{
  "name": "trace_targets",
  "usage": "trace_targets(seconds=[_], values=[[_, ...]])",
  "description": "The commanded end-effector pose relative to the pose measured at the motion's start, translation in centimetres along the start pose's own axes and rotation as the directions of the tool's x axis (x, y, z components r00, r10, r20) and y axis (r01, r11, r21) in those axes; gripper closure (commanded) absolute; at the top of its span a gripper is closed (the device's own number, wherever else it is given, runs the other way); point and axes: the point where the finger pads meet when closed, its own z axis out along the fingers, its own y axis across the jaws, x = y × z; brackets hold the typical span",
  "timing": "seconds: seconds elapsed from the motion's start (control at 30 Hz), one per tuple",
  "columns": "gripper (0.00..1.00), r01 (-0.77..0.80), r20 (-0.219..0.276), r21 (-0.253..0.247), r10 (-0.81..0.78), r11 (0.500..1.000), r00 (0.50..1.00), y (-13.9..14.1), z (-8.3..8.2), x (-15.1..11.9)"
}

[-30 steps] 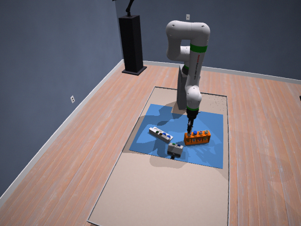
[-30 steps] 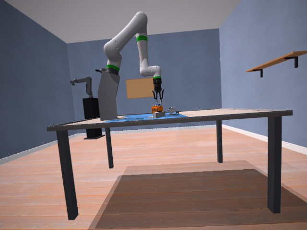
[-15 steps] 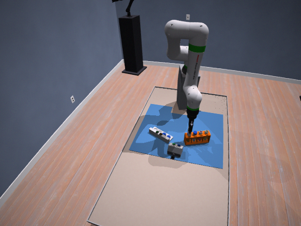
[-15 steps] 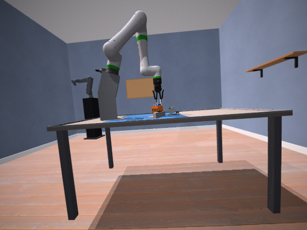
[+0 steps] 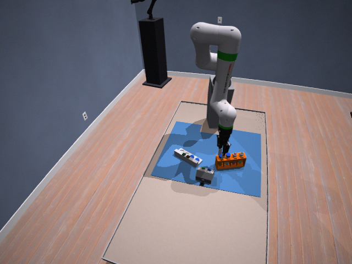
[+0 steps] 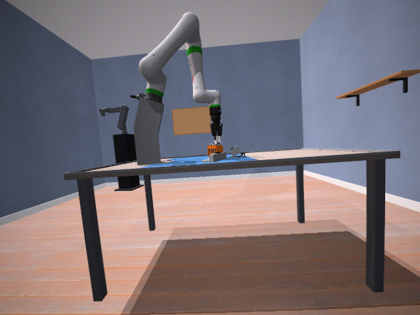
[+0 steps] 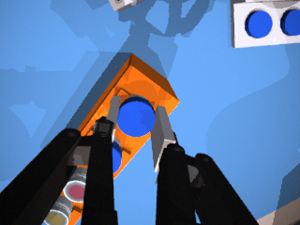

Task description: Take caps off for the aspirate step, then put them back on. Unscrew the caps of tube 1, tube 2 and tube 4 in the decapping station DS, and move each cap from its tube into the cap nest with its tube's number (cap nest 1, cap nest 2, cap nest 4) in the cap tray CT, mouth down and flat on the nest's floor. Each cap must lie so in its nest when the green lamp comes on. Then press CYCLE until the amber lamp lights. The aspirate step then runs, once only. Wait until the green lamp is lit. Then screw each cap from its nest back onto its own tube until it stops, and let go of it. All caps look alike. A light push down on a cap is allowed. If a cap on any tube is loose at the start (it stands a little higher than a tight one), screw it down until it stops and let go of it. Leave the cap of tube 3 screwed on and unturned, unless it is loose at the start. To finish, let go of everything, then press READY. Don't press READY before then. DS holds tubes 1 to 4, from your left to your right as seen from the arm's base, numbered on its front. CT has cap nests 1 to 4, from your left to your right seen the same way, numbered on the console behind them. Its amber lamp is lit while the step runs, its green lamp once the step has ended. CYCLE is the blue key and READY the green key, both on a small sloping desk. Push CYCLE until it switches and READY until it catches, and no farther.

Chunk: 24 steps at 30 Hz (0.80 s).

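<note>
Gripper [image 7: 137, 123] was clamped on a round, plain blue cap [image 7: 136, 115], its grey pads [image 7: 160, 132] touching both sides, above the orange station [image 7: 155, 89].

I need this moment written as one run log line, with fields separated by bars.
phase: decapping | hand: shut on blue cap at end tube of orange station | next tube: capped | cap tray: two blue caps visible

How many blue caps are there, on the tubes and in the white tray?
Tube caps: 2, one of them held by the gripper
Tray caps, lying in the white tray: 2
Total: 4 blue caps
</note>
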Motion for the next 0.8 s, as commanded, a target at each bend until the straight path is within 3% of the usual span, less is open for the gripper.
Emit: trace_targets(seconds=[0.0,0.17,0.2,0.53,0.57,0.63,0.77], values=[[1.0,0.108,0.01,0.002,-0.108,0.994,0.994,-0.05,-0.02,0.07],[1.0,0.108,0.01,0.002,-0.108,0.994,0.994,-0.05,-0.02,0.07],[0.65,0.108,0.01,0.002,-0.108,0.994,0.994,-0.05,-0.02,0.07],[0.65,0.108,0.01,0.002,-0.108,0.994,0.994,-0.05,-0.02,0.07],[0.65,0.025,0.01,0.001,-0.025,1.0,1.0,-0.05,0.0,0.07],[0.65,0.025,0.01,0.001,-0.025,1.0,1.0,-0.05,0.0,0.07],[0.65,-0.289,0.01,-0.002,0.289,0.957,0.957,-0.05,0.0,0.07]])
